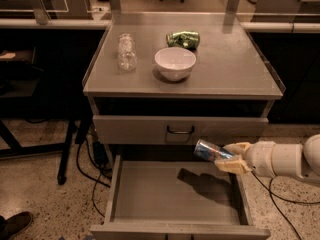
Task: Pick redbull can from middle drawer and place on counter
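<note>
My gripper [231,157] reaches in from the right on a white arm and is shut on the redbull can [209,150], a slim blue-and-silver can lying tilted, top end pointing left. I hold it above the right part of the open middle drawer [165,194], whose grey floor is bare; the can's shadow falls on it. The counter [235,69] is the flat grey cabinet top above and behind the can.
On the counter stand a white bowl [175,63], a clear plastic bottle [126,51] at the left and a crushed green can [183,38] at the back. A closed drawer front with a dark handle [180,130] sits just above the can. Cables [95,174] lie on the floor at the left.
</note>
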You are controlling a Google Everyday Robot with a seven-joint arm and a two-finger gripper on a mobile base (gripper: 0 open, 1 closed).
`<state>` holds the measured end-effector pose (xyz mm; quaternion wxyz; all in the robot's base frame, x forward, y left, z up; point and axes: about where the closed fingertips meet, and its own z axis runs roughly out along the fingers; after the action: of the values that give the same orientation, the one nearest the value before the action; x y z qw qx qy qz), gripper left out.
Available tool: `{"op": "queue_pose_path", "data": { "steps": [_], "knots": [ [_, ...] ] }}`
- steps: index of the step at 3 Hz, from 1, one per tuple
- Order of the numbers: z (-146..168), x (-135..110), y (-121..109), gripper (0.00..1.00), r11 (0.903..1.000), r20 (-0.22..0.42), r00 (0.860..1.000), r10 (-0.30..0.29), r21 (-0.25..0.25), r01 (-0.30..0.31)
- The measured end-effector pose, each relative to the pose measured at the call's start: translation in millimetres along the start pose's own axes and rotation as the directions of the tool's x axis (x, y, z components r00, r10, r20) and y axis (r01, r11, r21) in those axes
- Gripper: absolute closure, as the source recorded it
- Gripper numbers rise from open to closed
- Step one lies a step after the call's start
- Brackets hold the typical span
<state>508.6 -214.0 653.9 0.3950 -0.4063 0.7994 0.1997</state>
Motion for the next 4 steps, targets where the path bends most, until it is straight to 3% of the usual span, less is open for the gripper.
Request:
{"op": "queue_pose_path", "data": {
  "steps": [1, 2, 4],
  "knots": [
    [-41, -14, -11, 1.0, 0.9966, -0.003, 1.0, 0.017, 0.081, -0.017],
    [-83, -36, -19, 1.0, 0.9873, -0.002, 1.0, -0.011, 0.159, 0.011],
    [-87, -45, -20, 1.0, 0.9826, 0.001, 0.999, -0.032, 0.183, 0.031]
  ]
}}
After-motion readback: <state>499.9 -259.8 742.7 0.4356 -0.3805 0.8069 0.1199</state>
